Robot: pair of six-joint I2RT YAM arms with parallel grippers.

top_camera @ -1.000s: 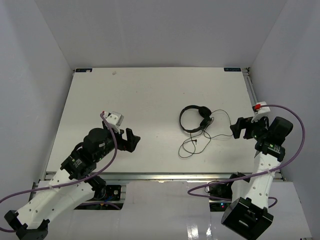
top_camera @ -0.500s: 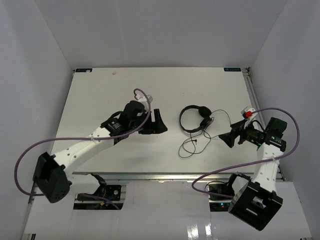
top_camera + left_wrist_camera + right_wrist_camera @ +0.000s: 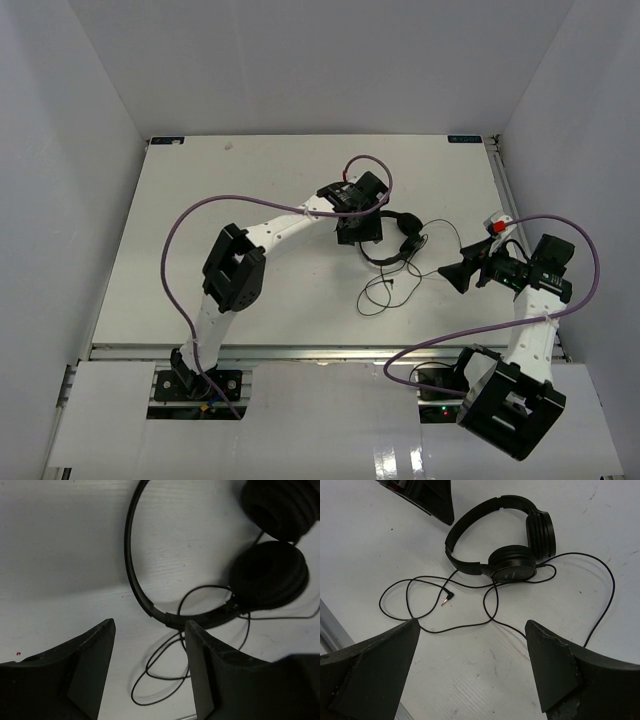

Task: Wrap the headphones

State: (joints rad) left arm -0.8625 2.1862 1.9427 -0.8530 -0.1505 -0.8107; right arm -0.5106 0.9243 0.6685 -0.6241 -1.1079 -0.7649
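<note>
**A:** Which claw was nearer?

**B:** The left gripper (image 3: 358,228), at centre frame. Its jaws stood apart and empty, directly above the headband (image 3: 130,555), which crossed the gap between them.

**A:** And the headphones (image 3: 392,240)?

**B:** Flat on the table, earcups to the right.

**A:** And further right?

**B:** The right gripper (image 3: 455,275) was wide and empty, facing the loose cord (image 3: 451,596). From above, the left claw hid part of the band.

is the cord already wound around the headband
No, the cord lies in loose loops on the table beside the headphones, plug end free.
</note>
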